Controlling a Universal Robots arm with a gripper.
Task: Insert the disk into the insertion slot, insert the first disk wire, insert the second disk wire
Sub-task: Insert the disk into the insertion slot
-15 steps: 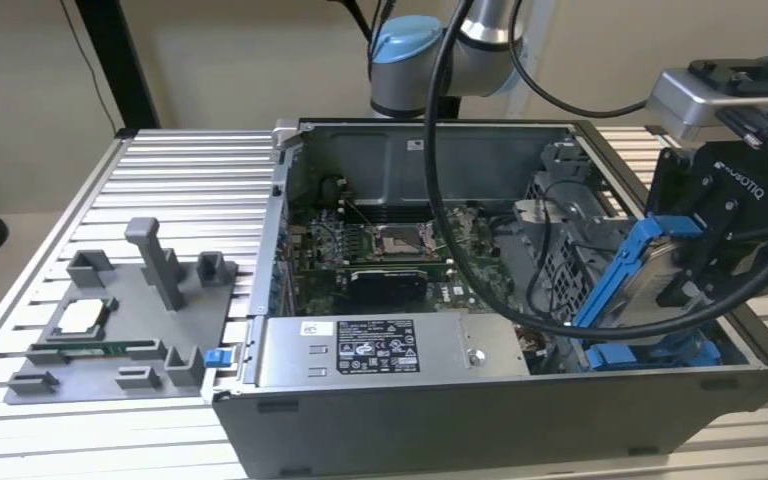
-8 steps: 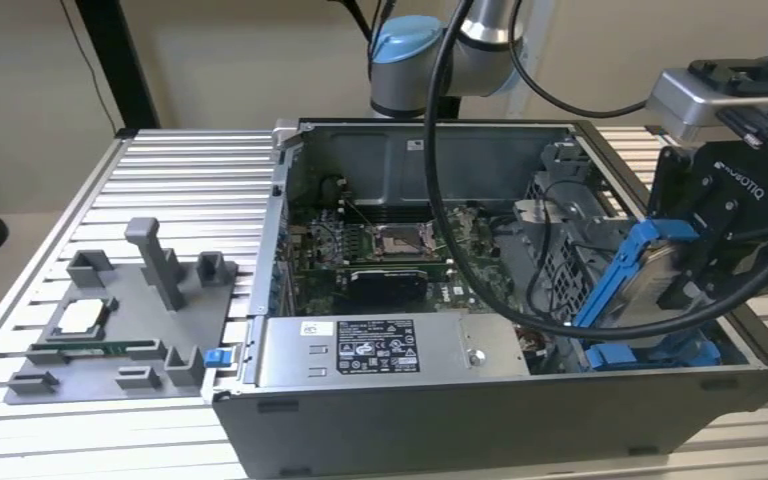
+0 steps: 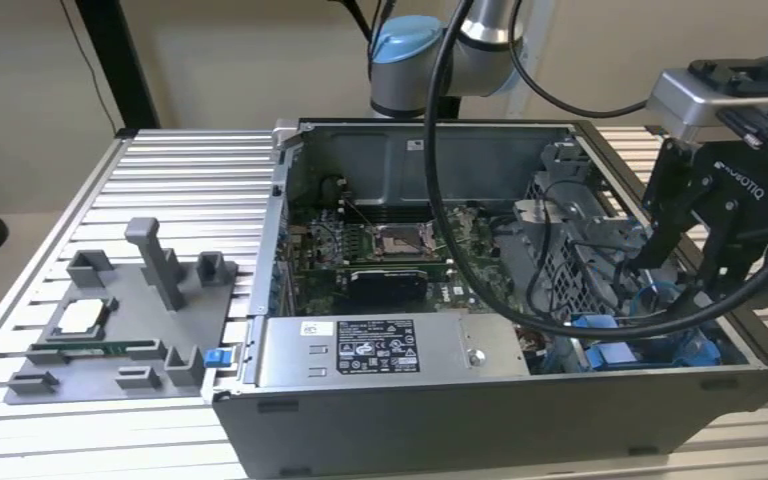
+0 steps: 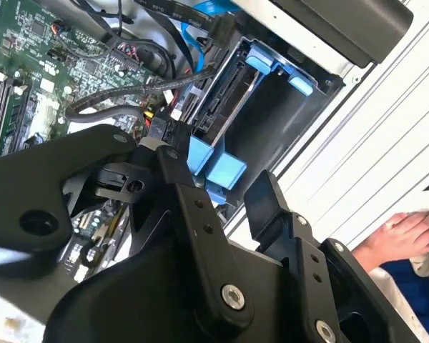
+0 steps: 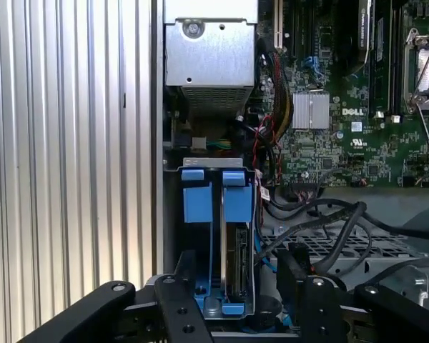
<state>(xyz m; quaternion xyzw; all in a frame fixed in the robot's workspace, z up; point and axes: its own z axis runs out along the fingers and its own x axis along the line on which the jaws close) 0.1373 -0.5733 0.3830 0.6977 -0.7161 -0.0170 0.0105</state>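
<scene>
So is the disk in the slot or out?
In. In the first wrist view the disk stands edge-on between the insertion slot walls, with its connector edge facing out.

We take this for a robotics lab or test workshop, not a home or an office. A worktable of ribbed silver aluminium profiles [image 3: 184, 190] stands before a bare beige wall [image 3: 224, 60], and a grey robot arm with light blue joint caps [image 3: 418, 50] rises at its far edge. On the table sit an opened dark grey metal computer case [image 3: 491, 420], its green circuit board [image 3: 357, 250] bare, and a grey plastic fixture plate with posts and pockets [image 3: 131, 320]. In the first wrist view a black metal gripper [image 5: 239, 264] hangs over the case's inside.
</scene>
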